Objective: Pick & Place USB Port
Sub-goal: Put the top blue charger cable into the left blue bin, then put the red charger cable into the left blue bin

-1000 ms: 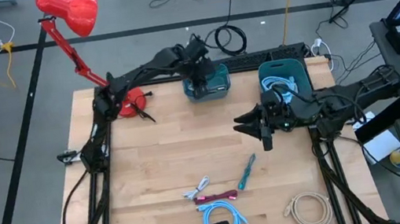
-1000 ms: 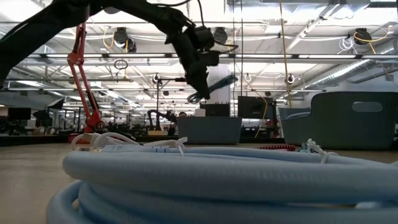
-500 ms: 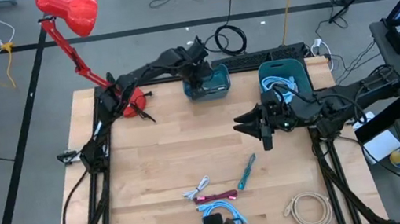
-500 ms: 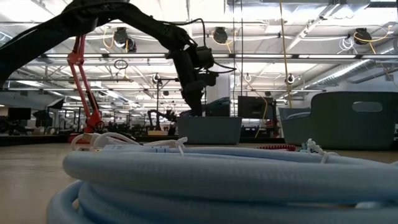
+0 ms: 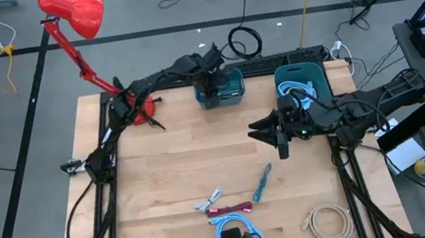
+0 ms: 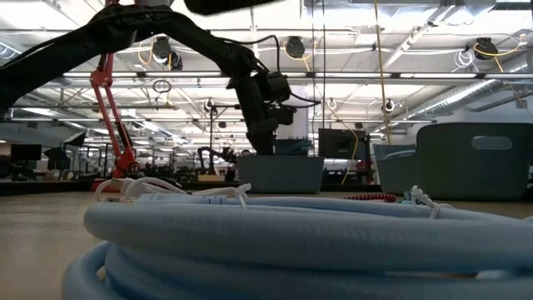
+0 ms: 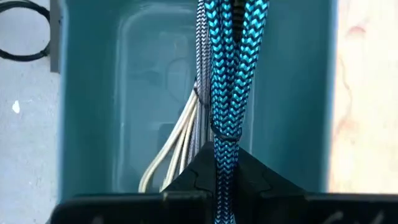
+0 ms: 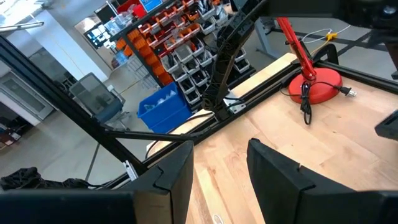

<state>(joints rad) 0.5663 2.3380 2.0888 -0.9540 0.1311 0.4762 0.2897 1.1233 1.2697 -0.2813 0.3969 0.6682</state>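
My left gripper (image 5: 210, 73) reaches down into the small teal bin (image 5: 229, 91) at the table's far middle, shut on a bundled blue braided USB cable (image 7: 229, 68). In the low view it (image 6: 265, 142) stands just above the bin's rim (image 6: 279, 167). White and grey cables (image 7: 180, 140) lie in the bin. My right gripper (image 5: 269, 131) hovers open over the table's middle right, nothing between its fingers (image 8: 221, 174). More bundled cables lie near the front edge: a teal one (image 5: 262, 182), a white one (image 5: 209, 200), a pink one (image 5: 228, 210). My left gripper pinches the blue braided cable bundle (image 7: 224, 134) between its two fingers, several strands together. The fingers come from above, pointing steeply down, and lie along the bundle. The bundle hangs below them inside the bin; whether its lower end touches the bin's floor I cannot tell.
A larger teal bin (image 5: 316, 76) with cables stands at the far right. A red desk lamp (image 5: 72, 13) has its base (image 5: 140, 109) at the far left. A light blue coil (image 5: 242, 231) and a beige coil (image 5: 329, 222) lie at the front.
My left gripper has come down toward the small teal bin with the blue cable bundle. The bundle, first hanging in the open above the bin's rim, has now sunk behind the bin's wall.
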